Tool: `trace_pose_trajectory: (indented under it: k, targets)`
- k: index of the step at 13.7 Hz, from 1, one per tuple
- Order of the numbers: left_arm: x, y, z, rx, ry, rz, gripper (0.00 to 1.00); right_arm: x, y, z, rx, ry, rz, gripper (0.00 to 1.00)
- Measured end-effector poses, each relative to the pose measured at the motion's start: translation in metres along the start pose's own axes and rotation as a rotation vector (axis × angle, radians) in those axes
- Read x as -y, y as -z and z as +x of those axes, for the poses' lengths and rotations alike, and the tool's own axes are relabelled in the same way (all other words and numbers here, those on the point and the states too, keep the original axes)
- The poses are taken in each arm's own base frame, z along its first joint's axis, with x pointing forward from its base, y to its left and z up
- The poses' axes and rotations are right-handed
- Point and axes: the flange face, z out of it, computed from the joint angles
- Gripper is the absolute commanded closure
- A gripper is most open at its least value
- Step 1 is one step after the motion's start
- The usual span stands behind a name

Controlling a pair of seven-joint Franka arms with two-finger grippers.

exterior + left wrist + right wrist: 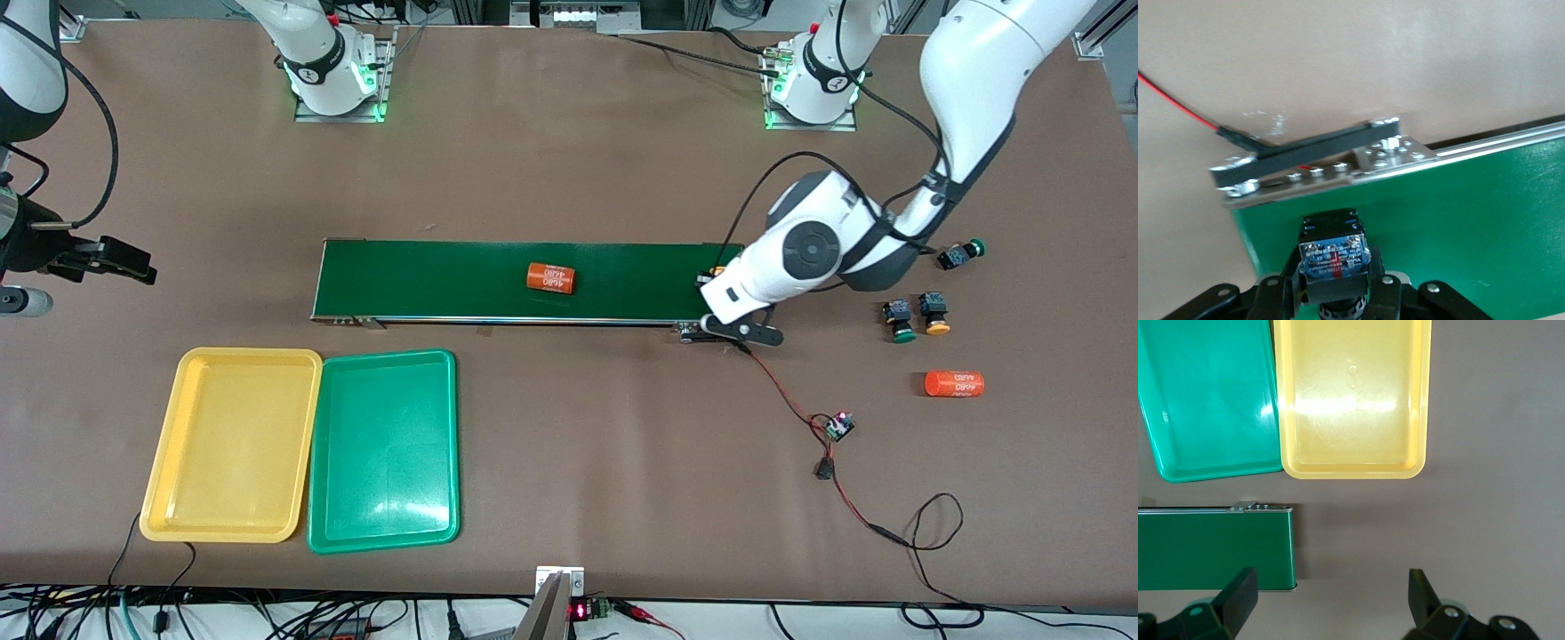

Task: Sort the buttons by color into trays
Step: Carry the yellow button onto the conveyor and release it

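The left gripper (1335,297) is clamping a button (1335,257) over the conveyor belt's (444,280) end. Three buttons (916,316) are lying near the table's (569,178) left-arm edge; two trays (382,449) are sitting empty. The right gripper (1331,603) is waiting, fingers apart.

Four buttons (933,313) – one gripped; two trays (231,444) beside the conveyor belt (444,280); two orange cylinders (550,277).

**Camera setup**

Front view: high, facing the robots, takes in the whole table.
Left wrist view: close, looking down on the conveyor belt (1458,220) at the left arm's end.
Right wrist view: higher, looking down over yellow tray (1353,463), green tray (1211,470), belt end.
All three views share the belt.
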Motion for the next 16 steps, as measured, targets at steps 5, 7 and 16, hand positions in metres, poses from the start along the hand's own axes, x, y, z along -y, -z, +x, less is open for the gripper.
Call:
trace_pose_trajectory:
  k: [5,7,16]
  targets:
    - [-0.015,-0.005,-0.003,-0.014,0.000,0.028,0.14,0.000,0.000,0.000,0.000,0.001,0.000,0.00]
    - [-0.011,-0.007,-0.002,-0.012,0.006,0.030,0.00,0.000,0.000,0.000,0.000,0.001,0.000,0.00]
    - [0.033,0.060,0.015,-0.028,0.120,0.117,0.00,0.003,0.000,0.000,0.000,0.004,0.000,0.00]
